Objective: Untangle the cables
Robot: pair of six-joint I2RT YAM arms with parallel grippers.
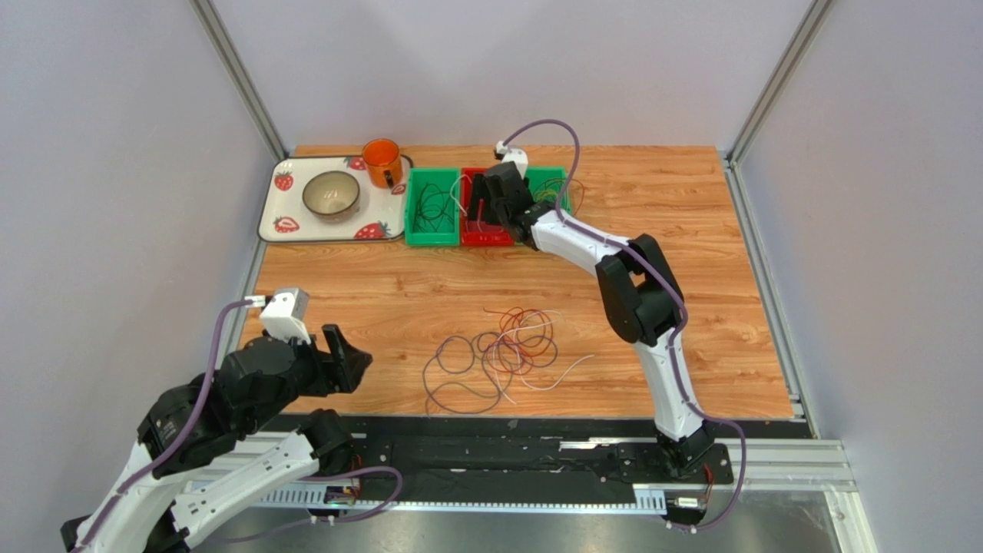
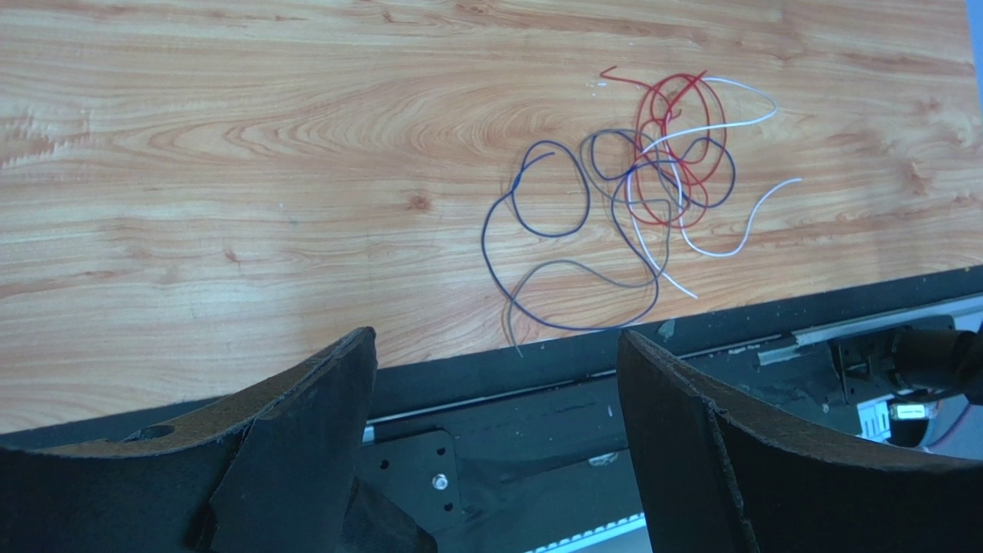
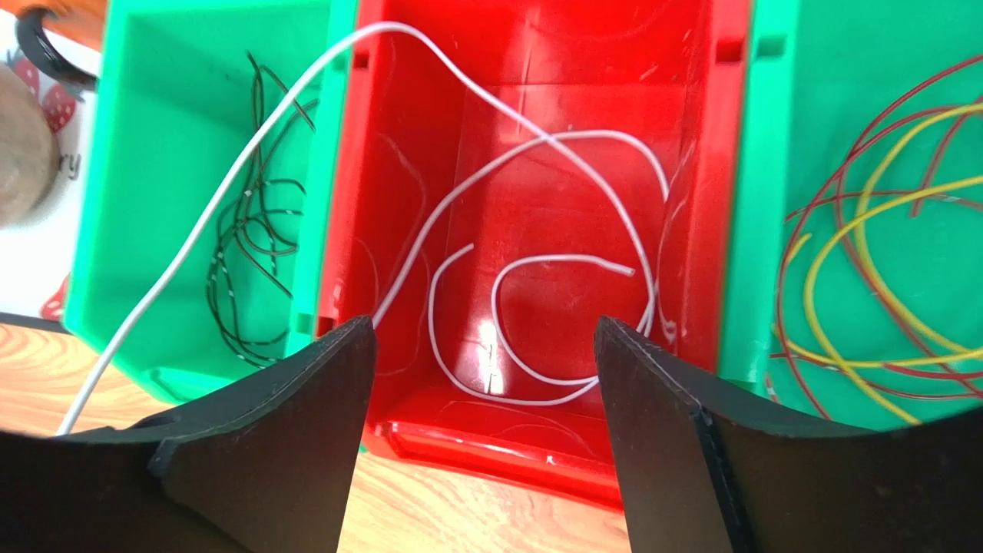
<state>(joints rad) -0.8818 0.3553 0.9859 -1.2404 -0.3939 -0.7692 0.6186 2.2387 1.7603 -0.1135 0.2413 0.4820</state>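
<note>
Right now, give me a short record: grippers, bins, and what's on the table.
right gripper: open, over the red bin
red bin: white cable, one strand trailing across the left green bin
left green bin: thin dark cables
right green bin: red and yellow cables
table: tangle of dark purple, red and white cables
left gripper: open, empty, near the table's front edge

The top external view looks down from high behind the arm bases, which sit at the bottom of its frame, and takes in the whole table [image 1: 381,288]. The left wrist view sits low at the near edge, facing across the wood toward the cables [image 2: 646,184] at its upper right. The overhead view shows them at lower centre. The right wrist view hangs close over the red bin [image 3: 519,69], flanked by green bins [image 3: 162,138]. These bins form a small row at the overhead view's upper centre.
</note>
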